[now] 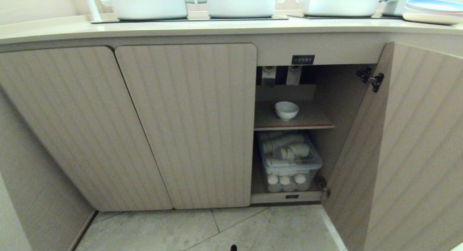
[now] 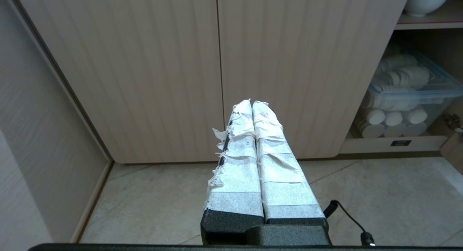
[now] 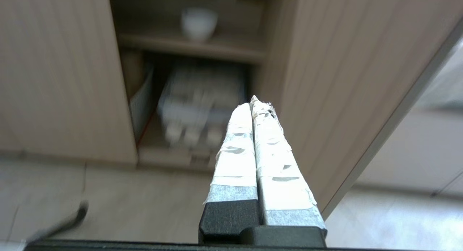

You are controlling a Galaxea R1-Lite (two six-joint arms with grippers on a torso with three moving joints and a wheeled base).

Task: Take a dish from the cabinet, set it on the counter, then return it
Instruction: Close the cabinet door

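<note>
We look over a pale tiled floor (image 1: 260, 229). Nearest us, the left gripper (image 2: 252, 103) and right gripper (image 3: 253, 101) hang low, taped jaws pressed together, empty. Beyond, the cabinet (image 1: 188, 124) stands with its right door (image 1: 416, 153) swung wide; the dish (image 1: 286, 110) sits upright on the inner shelf (image 1: 311, 120), above a clear bin (image 1: 289, 160). Farthest, white pots (image 1: 238, 3) line the counter (image 1: 217, 28).

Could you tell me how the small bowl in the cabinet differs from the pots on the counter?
The bowl is far smaller than the pots. The bowl sits alone on the cabinet's inner shelf, below the counter; the pots stand in a row on the black panels on top. The bowl has a plain rim with no handles; the pots have knob-like side handles. Both are white and glossy.
</note>
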